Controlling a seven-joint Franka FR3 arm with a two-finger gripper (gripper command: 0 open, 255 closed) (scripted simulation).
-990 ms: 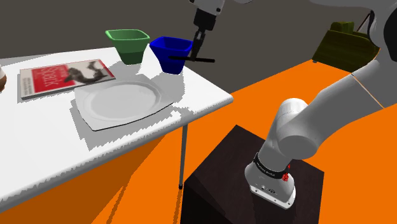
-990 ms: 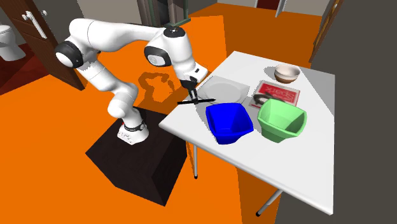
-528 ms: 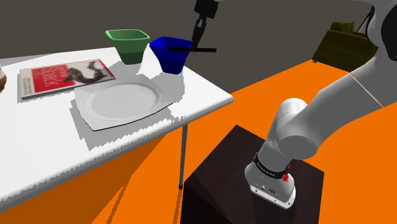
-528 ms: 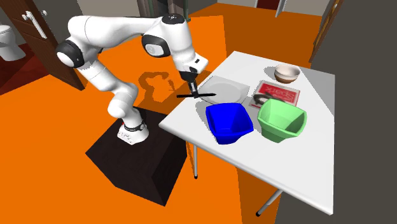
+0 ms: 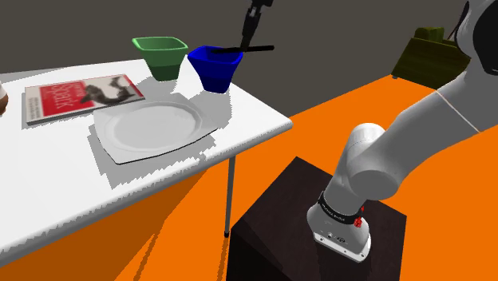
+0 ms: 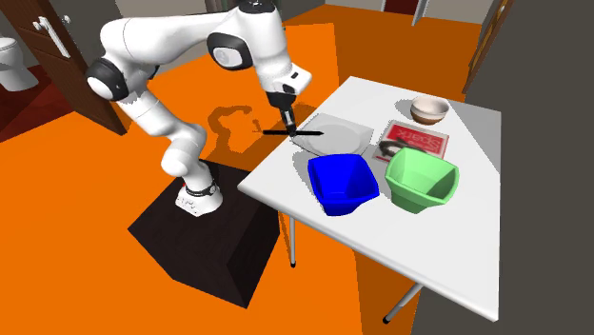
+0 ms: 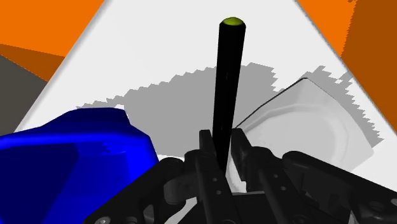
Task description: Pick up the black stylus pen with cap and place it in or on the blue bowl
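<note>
the near end of the pen [image 7: 227,89] is hidden between the fingers [image 7: 205,159], the blue bowl [image 7: 70,153] is cut off by the wrist view's edge, and print on the book [image 5: 80,97] is too blurred to read.

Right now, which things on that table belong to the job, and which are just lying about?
Job: pen, held in the fingers; blue bowl.
Lying about: green bowl; plate; magazine; small bowl.

Black stylus pen [image 7: 226,83], green-tipped, held level aloft; blue bowl [image 5: 214,68] upright, near below.
</note>
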